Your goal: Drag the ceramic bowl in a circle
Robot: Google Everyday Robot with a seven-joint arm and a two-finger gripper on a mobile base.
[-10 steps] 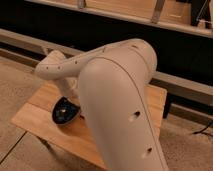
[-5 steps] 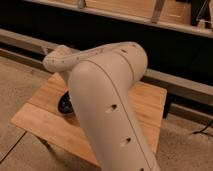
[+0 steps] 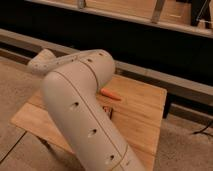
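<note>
White arm (image 3: 75,107) lies across the wooden worktop (image 3: 142,117), its bulk hiding both the gripper, so whether it is open or holding anything cannot be told, and the ceramic bowl; an orange carrot-like object (image 3: 111,94) lies just beside the arm.

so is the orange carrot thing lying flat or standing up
Lying flat: the orange carrot-like object rests lengthwise on the wooden table, beside the robot arm. The gripper is out of view, likely behind that arm.
</note>
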